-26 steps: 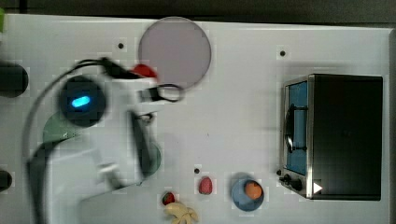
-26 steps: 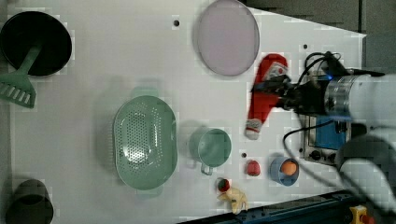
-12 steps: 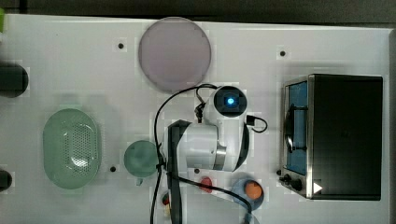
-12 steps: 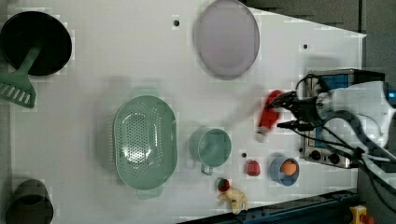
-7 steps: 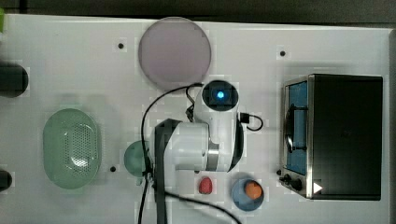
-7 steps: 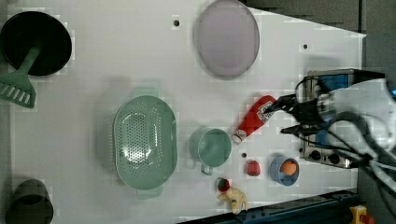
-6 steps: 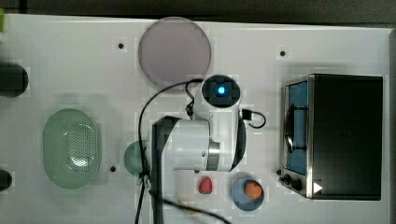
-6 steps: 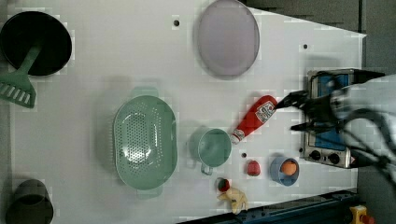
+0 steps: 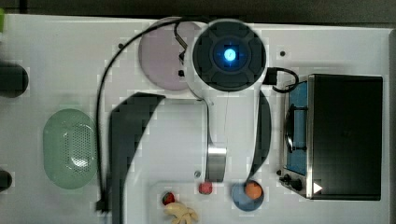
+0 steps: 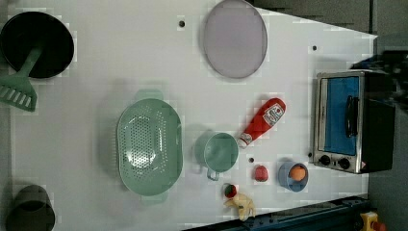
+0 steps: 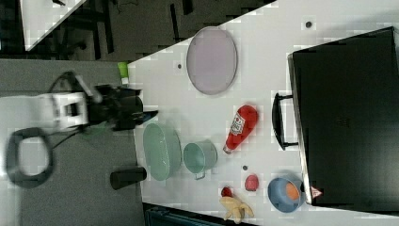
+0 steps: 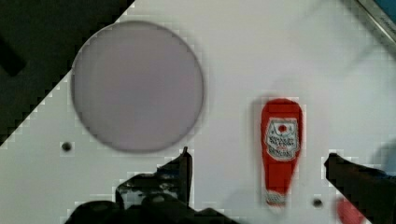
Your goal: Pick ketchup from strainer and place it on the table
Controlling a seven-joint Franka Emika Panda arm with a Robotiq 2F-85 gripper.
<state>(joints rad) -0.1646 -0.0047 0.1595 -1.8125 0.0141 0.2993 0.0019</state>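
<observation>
Ketchup (image 10: 262, 121) lay flat on the table (image 10: 120, 62), clear of the strainer (image 10: 149, 147), cap just beside the green cup (image 10: 219, 151). Top view: arm hid the bottle. Wrist view: gripper (image 12: 257, 161) splayed wide, apparently above the ketchup, holding nothing.

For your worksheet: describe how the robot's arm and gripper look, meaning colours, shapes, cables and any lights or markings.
The arm has a glossy white shell with a metallic silver band. In the top view its wrist end is a round black disc with a glowing blue light at the centre. Black cables loop off it. The gripper is black, with two dark, tapering fingers.
</observation>
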